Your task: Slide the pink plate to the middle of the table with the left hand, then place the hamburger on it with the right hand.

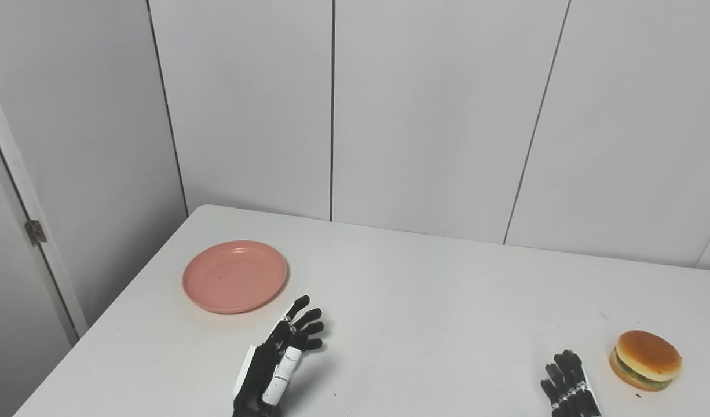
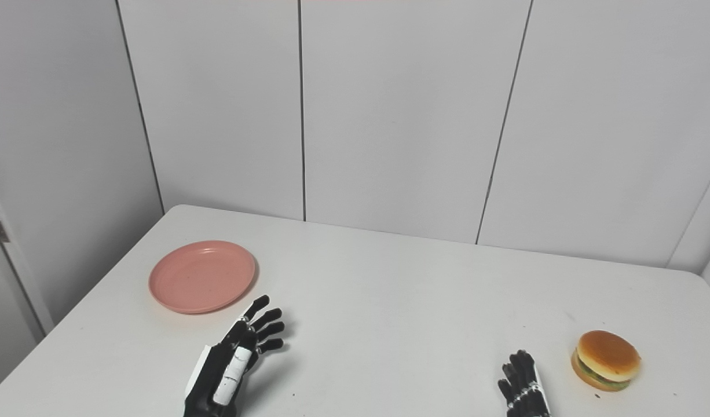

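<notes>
Nothing is done yet. The plate [image 1: 234, 277] sits at the table's [image 1: 424, 301] far left, unslid; the left hand [image 1: 282, 353] hovers just right of it, fingers spread, empty. The burger [image 1: 645, 359] lies far right of the plate, the right hand [image 1: 569, 388] beside it, empty, fingers loosely extended.
</notes>
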`<state>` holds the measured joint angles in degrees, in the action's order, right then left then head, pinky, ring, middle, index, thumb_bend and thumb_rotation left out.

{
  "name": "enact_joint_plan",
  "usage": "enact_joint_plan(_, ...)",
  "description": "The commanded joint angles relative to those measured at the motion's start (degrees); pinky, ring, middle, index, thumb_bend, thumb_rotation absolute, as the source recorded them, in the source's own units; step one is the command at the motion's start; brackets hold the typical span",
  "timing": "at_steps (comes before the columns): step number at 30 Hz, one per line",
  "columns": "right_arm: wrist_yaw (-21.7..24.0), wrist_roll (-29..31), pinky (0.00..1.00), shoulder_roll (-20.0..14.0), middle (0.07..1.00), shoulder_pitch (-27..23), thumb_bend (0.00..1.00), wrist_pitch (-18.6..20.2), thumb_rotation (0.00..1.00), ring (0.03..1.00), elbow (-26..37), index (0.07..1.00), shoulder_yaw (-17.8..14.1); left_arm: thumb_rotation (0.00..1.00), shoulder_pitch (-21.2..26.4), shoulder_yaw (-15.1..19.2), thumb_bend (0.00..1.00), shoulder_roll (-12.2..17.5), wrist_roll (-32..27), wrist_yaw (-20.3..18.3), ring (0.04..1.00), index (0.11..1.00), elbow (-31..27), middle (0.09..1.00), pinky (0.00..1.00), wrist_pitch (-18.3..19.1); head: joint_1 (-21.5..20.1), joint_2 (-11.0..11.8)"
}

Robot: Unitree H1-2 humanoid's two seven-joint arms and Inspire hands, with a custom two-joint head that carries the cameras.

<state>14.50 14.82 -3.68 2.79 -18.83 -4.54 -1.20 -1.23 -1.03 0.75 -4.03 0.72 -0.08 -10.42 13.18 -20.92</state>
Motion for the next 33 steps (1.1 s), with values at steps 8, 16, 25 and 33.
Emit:
enact_joint_plan(8,-2.6,-1.4,1.00,0.3,0.999,-3.7,0.82,5.6,0.96,0.997,-8.6,0.982,-0.4,0.78,29.2,7.7,0.92,15.1,-0.7,-1.2,0.835,0.872,5.1,0.850,0.74,-2.7,0.0,-0.1)
enact_joint_plan(16,-3.1,-1.4,1.00,-0.1,0.998,-3.1,0.80,6.2,0.96,0.997,-7.5,0.986,0.1,0.77,26.0,7.4,0.92,13.3,-1.9,-2.1,0.838,0.874,4.8,0.858,0.74,-3.3,-0.4,-0.7)
enact_joint_plan(25,-3.8,-1.4,1.00,-0.4,0.993,-3.1,0.79,6.1,0.95,0.992,-7.4,0.974,0.6,0.77,22.7,6.6,0.91,10.6,-1.9,-3.0,0.850,0.887,5.0,0.871,0.76,-4.3,-0.5,-0.8)
enact_joint_plan(33,-3.4,-0.4,1.00,-0.4,0.999,-2.9,0.78,6.4,0.93,0.997,-6.8,0.977,0.5,0.78,20.7,6.0,0.86,8.7,-0.3,-3.1,0.848,0.881,3.9,0.872,0.76,-3.2,-0.6,-1.1)
